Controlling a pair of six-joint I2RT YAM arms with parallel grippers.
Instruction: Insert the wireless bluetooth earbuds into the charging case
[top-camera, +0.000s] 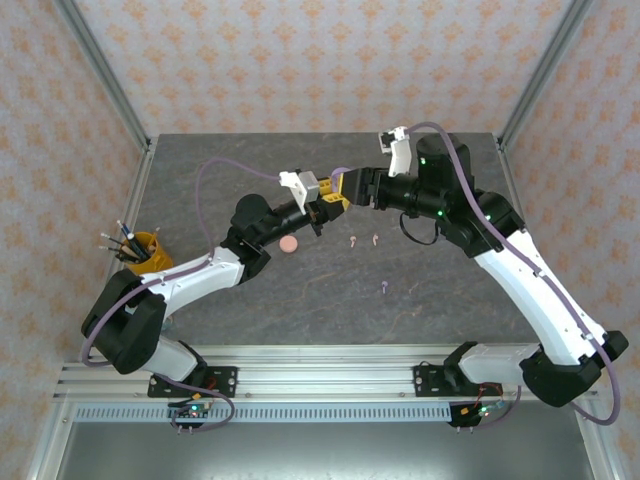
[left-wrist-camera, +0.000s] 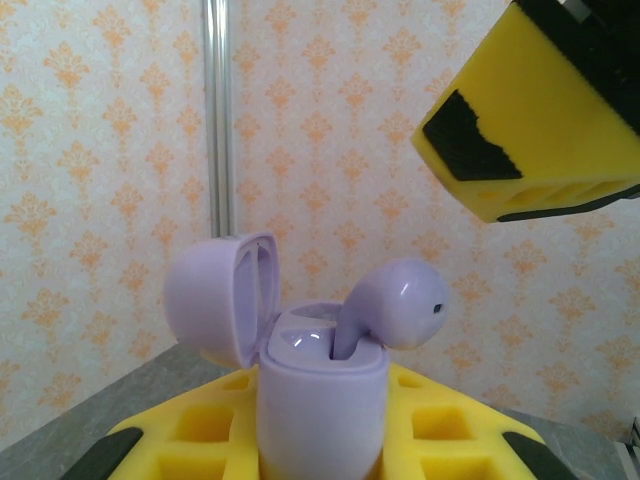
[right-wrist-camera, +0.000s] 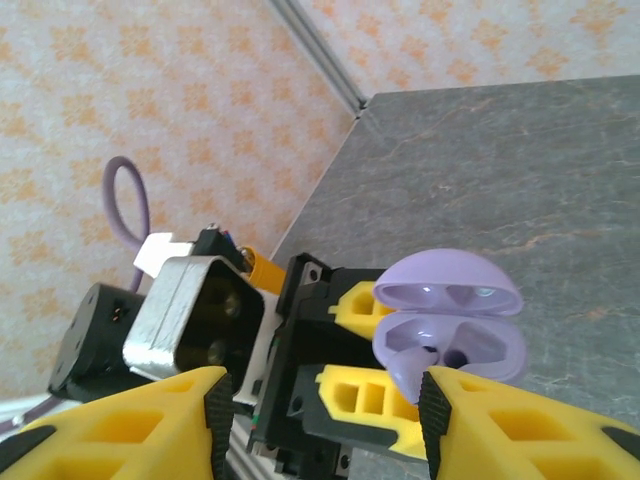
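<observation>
Over grey table (top-camera: 450, 295), left fingers (left-wrist-camera: 200, 432) clamp lilac case (left-wrist-camera: 322, 400); right fingers (right-wrist-camera: 520, 425) gape.

No writing, brand, number or sign can be read here. The lilac charging case (left-wrist-camera: 322, 410) has a plain shell. The small circuit boards (top-camera: 195, 411) below the arm bases (top-camera: 205, 380) might carry print, but they are too small to tell.

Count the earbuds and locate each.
4. One pink earbud and a second pink earbud lie side by side on the table; a lilac earbud lies nearer its near edge; another lilac earbud sticks half out of the open lilac case in the left end effector.
</observation>
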